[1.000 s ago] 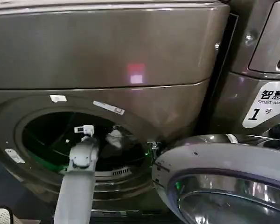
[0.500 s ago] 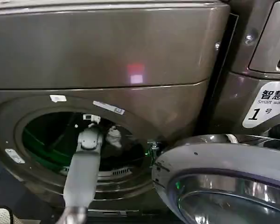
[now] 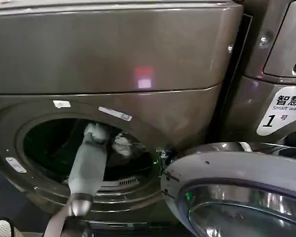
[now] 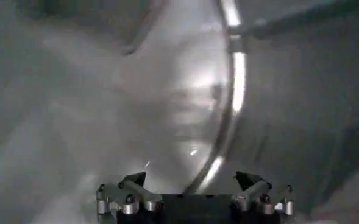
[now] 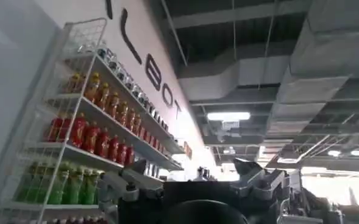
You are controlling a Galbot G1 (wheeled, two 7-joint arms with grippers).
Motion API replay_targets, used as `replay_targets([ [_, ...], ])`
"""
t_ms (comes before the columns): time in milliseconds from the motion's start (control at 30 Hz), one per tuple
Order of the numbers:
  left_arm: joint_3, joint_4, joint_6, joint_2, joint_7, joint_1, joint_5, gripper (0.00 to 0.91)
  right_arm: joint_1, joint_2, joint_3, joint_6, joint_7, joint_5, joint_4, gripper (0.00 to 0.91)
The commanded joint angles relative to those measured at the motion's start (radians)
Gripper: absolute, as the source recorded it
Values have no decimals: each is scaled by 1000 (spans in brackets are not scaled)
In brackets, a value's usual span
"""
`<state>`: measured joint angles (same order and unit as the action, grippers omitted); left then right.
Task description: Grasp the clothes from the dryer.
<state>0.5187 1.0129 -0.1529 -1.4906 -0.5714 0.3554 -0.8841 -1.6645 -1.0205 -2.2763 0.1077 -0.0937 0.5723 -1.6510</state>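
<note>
Two front-loading machines stand side by side: one dryer (image 3: 113,54) with a dark drum, and one washer (image 3: 274,74) just beside it, toward the robot's right. Against the dryer's dark opening sits one open round door (image 3: 237,192), one pale garment (image 3: 122,144) inside the drum, and one robot arm (image 3: 89,163) reaching in.

The right gripper (image 5: 194,173) points up into the room, its two fingers spread apart with nothing between them. Beside it a white wire shelf rack (image 5: 63,122) holds rows of bottles (image 5: 100,141), red, orange and green. Above run ceiling ducts (image 5: 252,73) and lights.
</note>
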Motion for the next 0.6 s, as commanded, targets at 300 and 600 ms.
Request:
replay_targets([
  [300,-32,-130,343,33,-713,-166,-379,907,0,-6,9,-24,-7,-1,16,907],
  [600,-17,-172,442,44,-776,-203,-485,907,21,-9,29,-39,-11,-2,26,907],
])
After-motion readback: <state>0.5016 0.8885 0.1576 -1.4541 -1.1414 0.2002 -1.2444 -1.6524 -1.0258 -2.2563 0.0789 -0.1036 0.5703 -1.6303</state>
